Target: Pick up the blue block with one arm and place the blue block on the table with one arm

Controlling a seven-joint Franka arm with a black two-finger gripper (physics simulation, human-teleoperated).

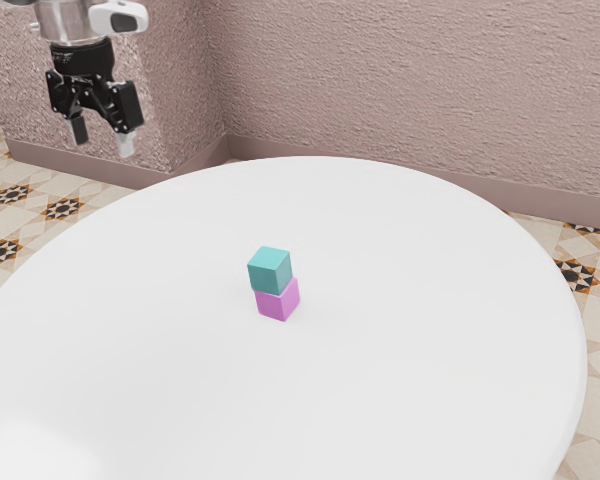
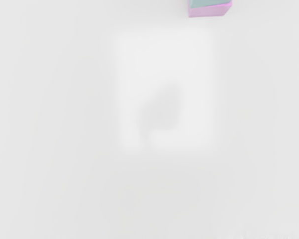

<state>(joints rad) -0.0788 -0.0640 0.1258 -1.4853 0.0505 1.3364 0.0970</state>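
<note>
My gripper (image 1: 102, 143) hangs high at the exterior view's upper left, well away from the blocks, its two fingertips apart with nothing between them. A teal-blue block (image 1: 270, 270) rests on top of a pink-purple block (image 1: 278, 301), near the middle of the round white table (image 1: 410, 300). The blue block is turned slightly relative to the lower one. In the wrist view, part of the blue block (image 2: 209, 2) and the pink block (image 2: 209, 10) appear at the edge, above the white table surface (image 2: 65, 174).
The table's curved far rim (image 1: 320, 158) runs in front of a textured pinkish wall (image 1: 400, 80). Patterned floor tiles (image 1: 15, 195) lie around the table. A soft shadow falls on the tabletop in the wrist view.
</note>
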